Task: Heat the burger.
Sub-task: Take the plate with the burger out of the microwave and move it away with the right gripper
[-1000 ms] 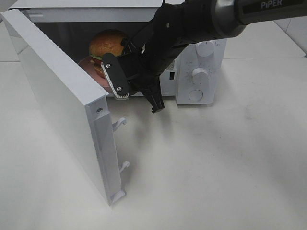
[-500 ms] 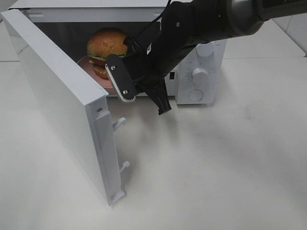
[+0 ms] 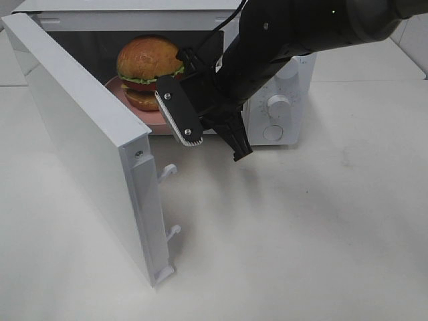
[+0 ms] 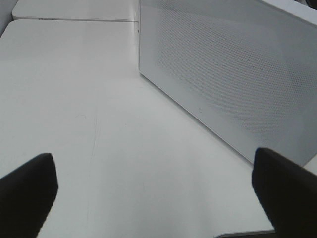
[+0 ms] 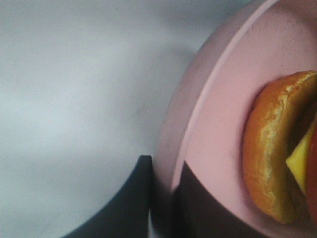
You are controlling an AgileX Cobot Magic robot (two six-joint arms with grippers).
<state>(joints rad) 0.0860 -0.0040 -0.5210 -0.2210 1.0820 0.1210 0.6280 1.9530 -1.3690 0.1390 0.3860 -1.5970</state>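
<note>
**One burger, one plate, one microwave, two end effectors**

We saw the burger (image 3: pixel 147 65) at the upper left of the high view, in the open microwave (image 3: pixel 281 100). It sat upright on the plate (image 5: pixel 213 124), dome up. Being round, it had no long axis.

The right end effector (image 5: pixel 162 198) pinched the plate's rim. The left end effector (image 4: pixel 158 198) gaped wide, empty, above the surface (image 4: pixel 74 99).

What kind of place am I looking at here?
Probably a robotics test bench staged as a kitchen: an open white boxy microwave, a golden-bunned burger on a flat pink round plate inside, and a black jointed robot arm over a plain white table.
</note>
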